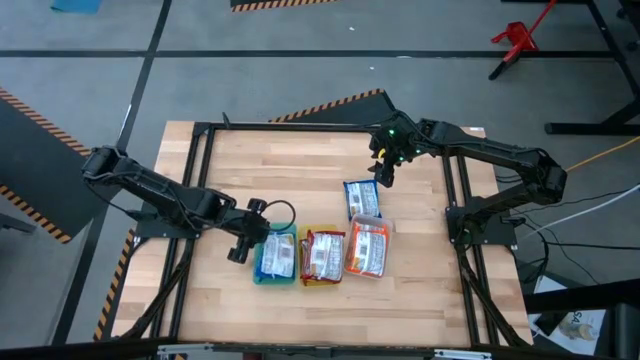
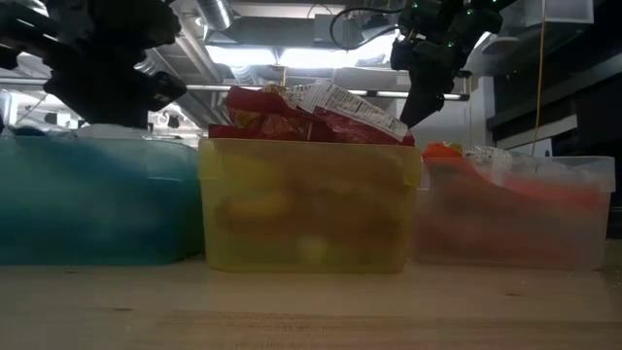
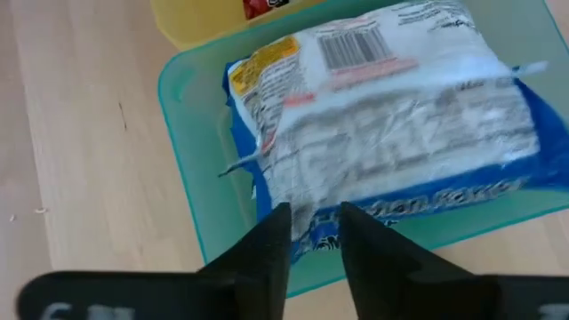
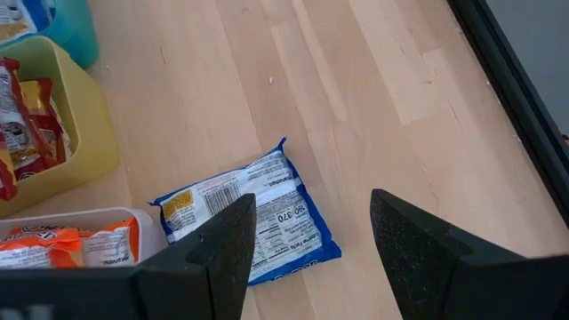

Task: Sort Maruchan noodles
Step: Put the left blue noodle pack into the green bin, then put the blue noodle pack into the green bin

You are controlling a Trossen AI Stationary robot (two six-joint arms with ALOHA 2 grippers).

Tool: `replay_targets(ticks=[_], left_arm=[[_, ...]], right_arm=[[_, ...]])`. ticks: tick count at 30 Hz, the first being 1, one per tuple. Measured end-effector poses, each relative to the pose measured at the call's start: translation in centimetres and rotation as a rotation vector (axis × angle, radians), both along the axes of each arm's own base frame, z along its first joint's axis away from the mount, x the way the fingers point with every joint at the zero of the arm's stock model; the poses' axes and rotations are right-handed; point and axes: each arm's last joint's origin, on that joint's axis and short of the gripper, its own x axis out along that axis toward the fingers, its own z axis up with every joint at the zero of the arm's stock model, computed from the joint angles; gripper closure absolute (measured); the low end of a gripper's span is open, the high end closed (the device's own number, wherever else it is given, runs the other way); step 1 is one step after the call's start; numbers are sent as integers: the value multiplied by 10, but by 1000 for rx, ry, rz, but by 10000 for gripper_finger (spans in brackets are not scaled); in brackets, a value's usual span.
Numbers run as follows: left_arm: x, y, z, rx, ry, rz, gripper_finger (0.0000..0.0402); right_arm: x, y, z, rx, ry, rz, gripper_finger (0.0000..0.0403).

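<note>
1. Your left gripper (image 3: pixel 307 236) sits low centre in the left wrist view, fingers nearly closed with a thin gap and nothing between them, tips just over the near edge of a blue-and-white packet (image 3: pixel 391 133).
2. That packet lies barcode side up in the green tray (image 3: pixel 191 204). This view shows its crinkled wrapper and yellow label corner.
3. In the high view you see the left gripper (image 1: pixel 243 240) just left of the green tray (image 1: pixel 262 272), lower centre of the frame.
4. Your right gripper (image 4: pixel 311 240) is released, fingers wide apart. The right wrist view frames a loose blue-and-white packet (image 4: pixel 253 222) flat on the table (image 4: pixel 373 107), below the fingers and not touched.
5. In the high view that loose packet (image 1: pixel 361 198) lies just above the clear tray (image 1: pixel 383 268), with the right gripper (image 1: pixel 384 170) near it, upper centre right.
6. The row of trays reads green, yellow tray (image 1: pixel 302 280), clear. Dark red packets (image 1: pixel 322 255) fill the yellow, orange-and-white packets (image 1: pixel 368 248) fill the clear.
7. Only the low view shows height: red packets (image 2: pixel 311 112) stand heaped above the yellow tray's (image 2: pixel 301 209) rim.
</note>
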Motion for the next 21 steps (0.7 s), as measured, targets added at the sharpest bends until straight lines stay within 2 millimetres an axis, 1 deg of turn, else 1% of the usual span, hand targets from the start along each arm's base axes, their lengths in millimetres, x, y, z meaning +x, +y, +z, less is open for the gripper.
replay_targets(ticks=[6, 9, 11, 13, 15, 21], left_arm=[[0, 0, 0, -3, 2, 7, 271], [0, 0, 1, 6, 6, 12, 253], [1, 1, 4, 19, -6, 22, 245], [2, 1, 8, 47, -14, 40, 239], [3, 2, 14, 85, -20, 62, 238], [7, 4, 36, 163, -61, 115, 237]], right_arm=[[-1, 0, -1, 4, 13, -12, 194], [-3, -1, -5, -21, 78, -58, 194], [-5, -2, -12, -43, 123, -118, 194], [-8, -3, -22, -59, 164, -185, 194], [-13, -1, -37, -52, 214, -234, 194], [-32, 8, -85, 35, 336, -325, 194]])
